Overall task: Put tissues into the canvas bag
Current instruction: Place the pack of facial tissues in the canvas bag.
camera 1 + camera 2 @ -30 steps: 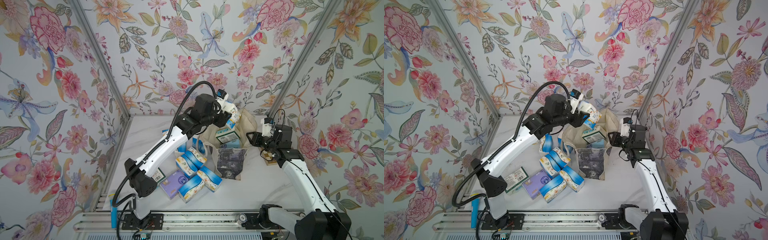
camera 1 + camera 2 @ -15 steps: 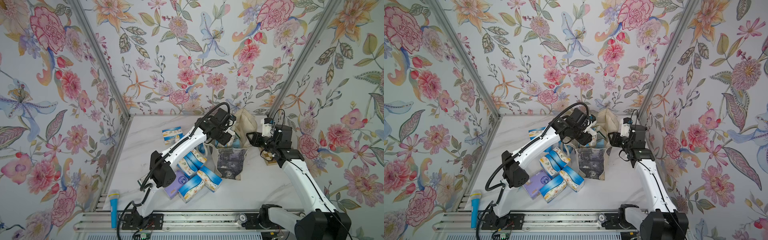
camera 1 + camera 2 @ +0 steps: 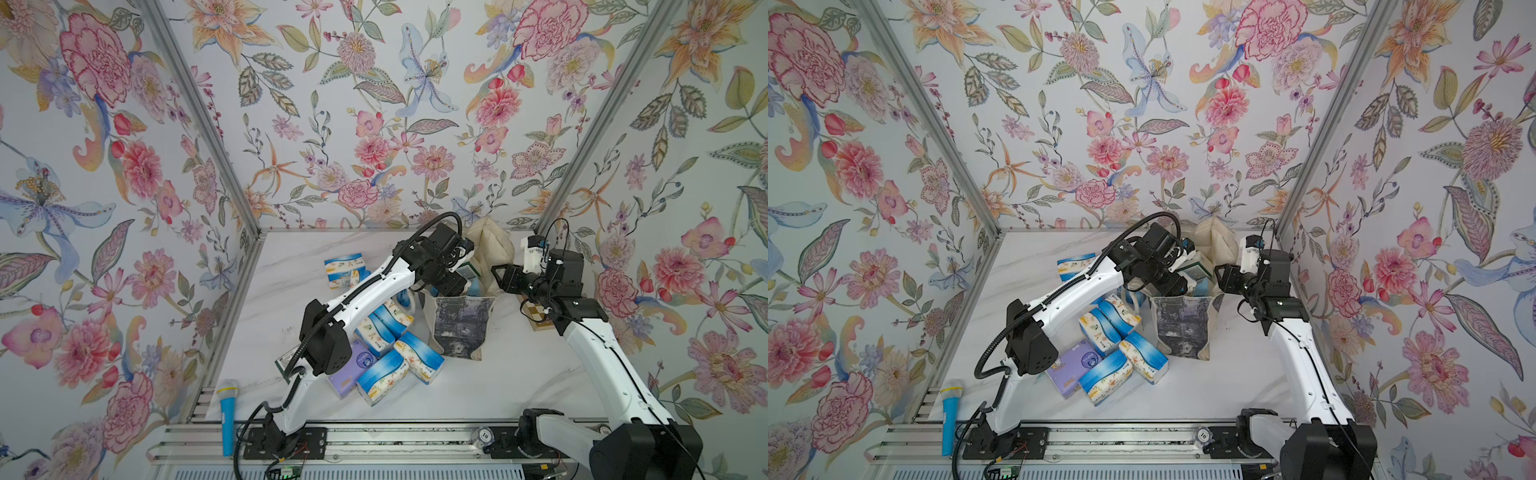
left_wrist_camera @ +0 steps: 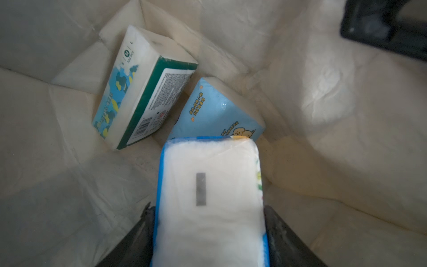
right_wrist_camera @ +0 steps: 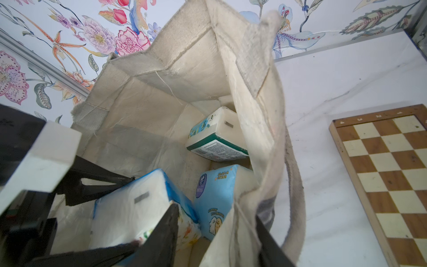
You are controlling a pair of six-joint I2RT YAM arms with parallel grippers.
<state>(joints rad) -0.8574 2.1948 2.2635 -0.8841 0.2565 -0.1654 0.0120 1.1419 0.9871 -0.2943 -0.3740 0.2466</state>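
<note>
Seen from above, a three-sided booth has walls [image 3: 365,104] papered in pale lilac-grey, printed with large pink peonies, orange lilies, blue irises and green leaves. Bare aluminium posts [image 3: 195,112] join the walls at the two back corners. The base is a white marble-patterned worktop [image 3: 511,386] with faint grey veins, edged on the near side by a ribbed aluminium rail [image 3: 395,446], and soft, even white light fills the whole booth.

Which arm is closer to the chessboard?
Right. The right tool grips the bag near the chessboard; the left tool is inside the bag, holding a pack, farther off.
</note>
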